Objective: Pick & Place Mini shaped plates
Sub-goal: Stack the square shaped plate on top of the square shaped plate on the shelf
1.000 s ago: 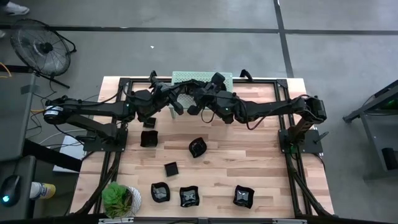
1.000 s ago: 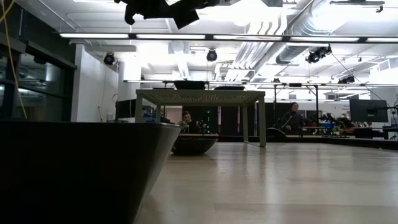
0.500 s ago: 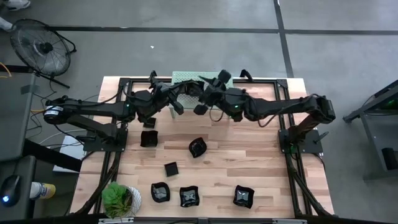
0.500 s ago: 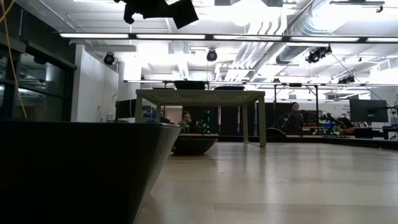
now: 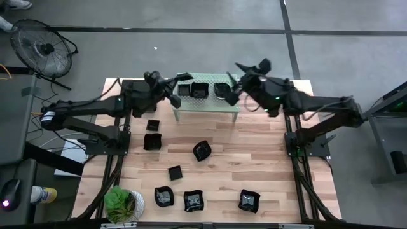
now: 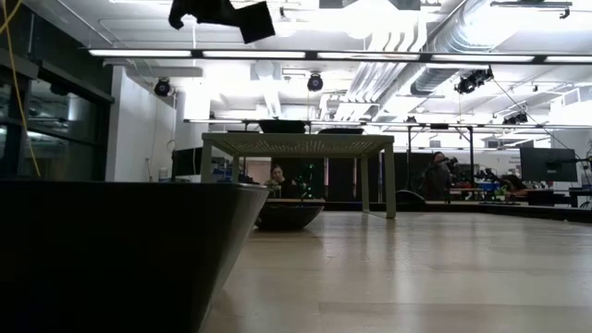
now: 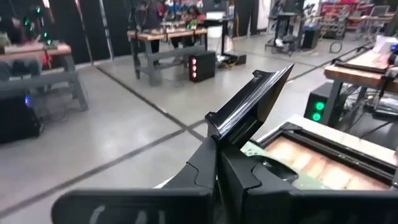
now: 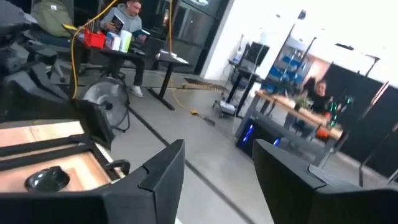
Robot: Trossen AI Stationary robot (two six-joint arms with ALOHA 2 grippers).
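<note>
Three mini shaped plates, glossy black, sit on top of the pale green perforated shelf (image 5: 206, 102) at the table's far side: one at the left (image 5: 185, 90), one in the middle (image 5: 200, 89), one at the right (image 5: 222, 91). My left gripper (image 5: 176, 86) hovers level at the shelf's left end, shut on another black plate (image 7: 252, 102). My right gripper (image 5: 232, 83) stands open and empty above the shelf's right end. Several more plates lie on the wood, among them one (image 5: 202, 151) at mid-table and one (image 5: 248, 201) near the front edge. My left gripper pinches the plate by its edge (image 7: 214, 127) between its two fingers (image 7: 205, 165). The fingers reach out level. The plate shows edge-on and sticks out past the fingertips, tilted and clear of shelf and table, as the low view (image 6: 252, 20) also shows.
A potted green plant (image 5: 121, 203) stands at the near left corner. Black frame rails (image 5: 296, 152) run along the table's sides. One plate (image 6: 120, 250) sits right in front of the low camera. People sit at desks in the room beyond.
My right gripper has opened, risen and drawn back from over the shelf toward the table's right edge. The plates on the shelf, hidden by the arms before, now show. My left gripper, still shut on its plate, has drawn back a little to the left and up.
</note>
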